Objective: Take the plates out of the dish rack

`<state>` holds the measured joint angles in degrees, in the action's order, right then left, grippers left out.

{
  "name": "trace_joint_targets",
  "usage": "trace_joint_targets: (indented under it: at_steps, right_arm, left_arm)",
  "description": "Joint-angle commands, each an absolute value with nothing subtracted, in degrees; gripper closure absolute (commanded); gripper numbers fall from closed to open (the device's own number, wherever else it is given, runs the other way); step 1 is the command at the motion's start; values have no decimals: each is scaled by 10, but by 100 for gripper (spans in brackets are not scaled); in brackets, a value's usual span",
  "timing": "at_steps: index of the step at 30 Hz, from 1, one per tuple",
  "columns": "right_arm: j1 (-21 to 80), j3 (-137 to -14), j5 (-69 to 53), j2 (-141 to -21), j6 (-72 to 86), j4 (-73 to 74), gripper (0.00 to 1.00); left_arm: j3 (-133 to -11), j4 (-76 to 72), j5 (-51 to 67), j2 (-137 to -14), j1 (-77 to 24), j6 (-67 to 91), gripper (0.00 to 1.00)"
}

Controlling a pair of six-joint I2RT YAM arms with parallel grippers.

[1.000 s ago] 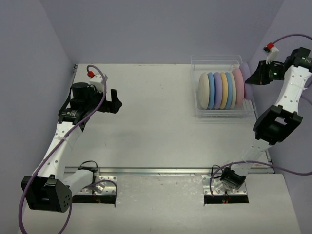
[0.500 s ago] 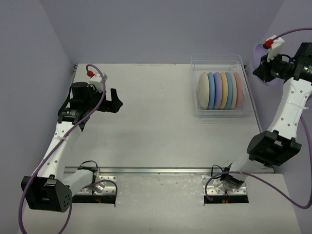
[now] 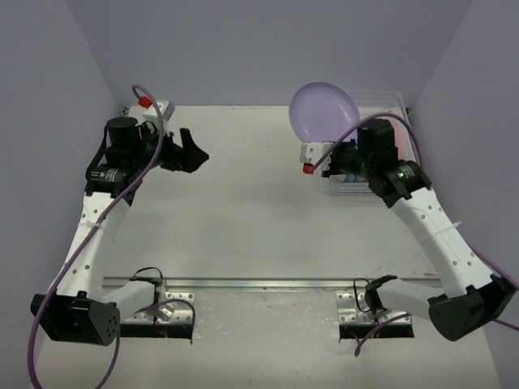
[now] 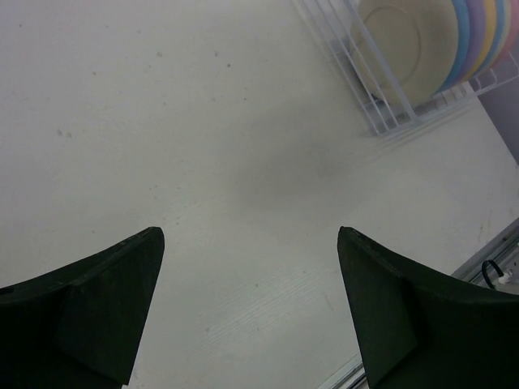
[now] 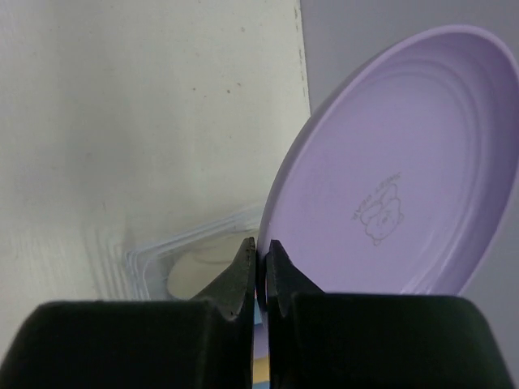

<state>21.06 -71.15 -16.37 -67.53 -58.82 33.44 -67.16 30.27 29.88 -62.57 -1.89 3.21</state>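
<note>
The fingers (image 5: 242,279) of the right gripper (image 5: 259,258) are pressed together on the lower rim of a lavender plate (image 5: 397,178), which is pinched at its edge between them. The plate is held up off the table (image 3: 243,211), tilted, with its hollow face turned toward the wrist camera. A small printed figure (image 5: 378,212) is seen on that face. From above, the plate is seen raised over the far left corner of the dish rack (image 3: 391,99). The right arm is stretched across the rack, so most of it is hidden in that view.

The fingers (image 4: 105,308) of the left gripper (image 4: 250,239) are spread wide apart, and nothing is held between them. Only bare table is seen in the gap. This gripper is held above the far left part of the table, well apart from the rack.

The dish rack is placed at the far right of the table, close to the back wall. The other plates (image 4: 466,32) are stood on edge in a row inside it. A cream plate (image 4: 401,40) is set at the end of the row facing the left gripper. Coloured edges are lined up behind it, blue, yellow and pink among them.
</note>
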Motion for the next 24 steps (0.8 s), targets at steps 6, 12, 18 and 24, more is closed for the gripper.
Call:
trace_joint_targets:
  at_steps: [6, 12, 18, 24]
  right_arm:
    - [441, -541, 59, -664, -792, 199, 100]
    - [505, -523, 97, -702, -805, 174, 100]
    - [536, -517, 109, -717, -800, 162, 100]
    - [556, -515, 110, -723, -793, 167, 100]
  left_arm:
    - [-776, 354, 350, -727, -22, 3, 23]
    - [-782, 373, 281, -749, -91, -47, 24]
    - [-774, 380, 256, -782, -141, -55, 34]
    - [-776, 370, 254, -808, -147, -56, 49]
